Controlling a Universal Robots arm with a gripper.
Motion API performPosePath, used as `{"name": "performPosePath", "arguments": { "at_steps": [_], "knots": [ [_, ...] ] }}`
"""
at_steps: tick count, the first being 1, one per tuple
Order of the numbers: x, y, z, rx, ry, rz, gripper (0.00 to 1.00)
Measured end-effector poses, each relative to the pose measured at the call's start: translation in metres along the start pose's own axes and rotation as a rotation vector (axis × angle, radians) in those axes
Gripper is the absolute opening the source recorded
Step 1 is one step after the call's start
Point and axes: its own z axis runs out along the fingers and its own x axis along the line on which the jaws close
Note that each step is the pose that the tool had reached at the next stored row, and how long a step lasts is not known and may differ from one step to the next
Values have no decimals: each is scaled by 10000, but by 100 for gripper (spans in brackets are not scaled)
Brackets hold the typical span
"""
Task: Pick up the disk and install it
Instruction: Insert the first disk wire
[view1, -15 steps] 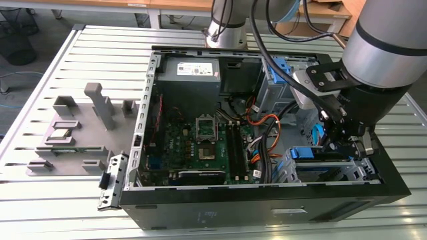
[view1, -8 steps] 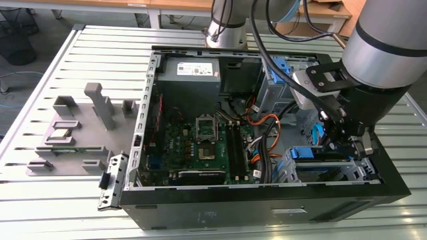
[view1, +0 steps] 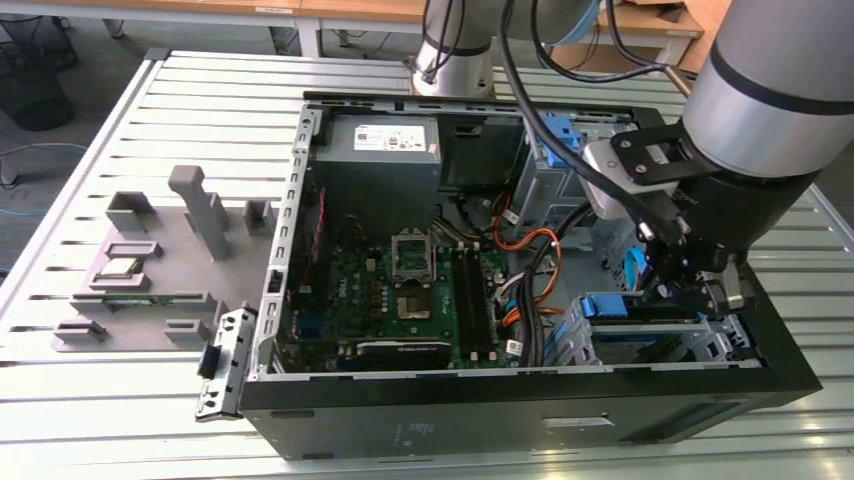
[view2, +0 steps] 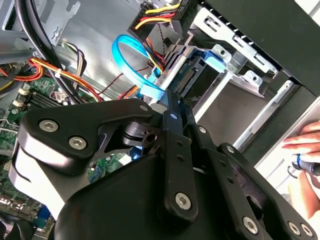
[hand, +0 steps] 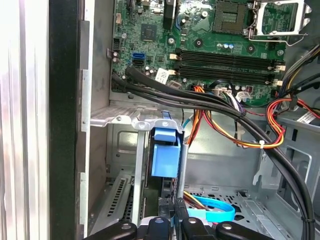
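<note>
gripper (view1: 687, 285) clenched on disk (hand: 165, 160), standing on edge in drive cage (hand: 137, 150). risk: blue sata cable (view2: 131, 62) snagging, carrier jamming if tilted.

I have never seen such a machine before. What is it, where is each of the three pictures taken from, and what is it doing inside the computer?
The machine is a robot arm ending in a black gripper. The exterior view comes from a camera off the arm, looking down on a metal table where an open computer case lies on its side. Inside are the green circuit board and many cables. Grey holders stand on the table, toward the exterior view's left.

The two wrist views come from cameras riding on the arm. In both, the gripper reaches into the metal drive bay, at the disk in its blue carrier. In the second wrist view, a person's hand rests outside the case.
</note>
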Motion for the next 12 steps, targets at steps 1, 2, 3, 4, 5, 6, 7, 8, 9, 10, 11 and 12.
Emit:
{"name": "performPosePath", "arguments": {
  "at_steps": [1, 2, 3, 4, 5, 6, 7, 8, 9, 10, 11, 12],
  "knots": [
    [0, 2, 0, 4, -4, 1, 16],
    [0, 3, 1, 8, -8, 1, 16],
    [1, 3, 3, 11, -12, 1, 16],
    [2, 4, 3, 13, -18, 2, 16],
    [2, 5, 5, 14, -24, 3, 16],
    [2, 5, 5, 15, -27, 4, 16],
    [2, 5, 6, 14, -28, 5, 16],
    [2, 5, 6, 14, -29, 5, 16],
    [2, 5, 7, 14, -29, 5, 16],
    [2, 6, 10, 14, -29, 5, 16],
    [3, 7, 16, 14, -28, 4, 16],
    [2, 8, 20, 14, -26, 4, 16]
  ]
}}
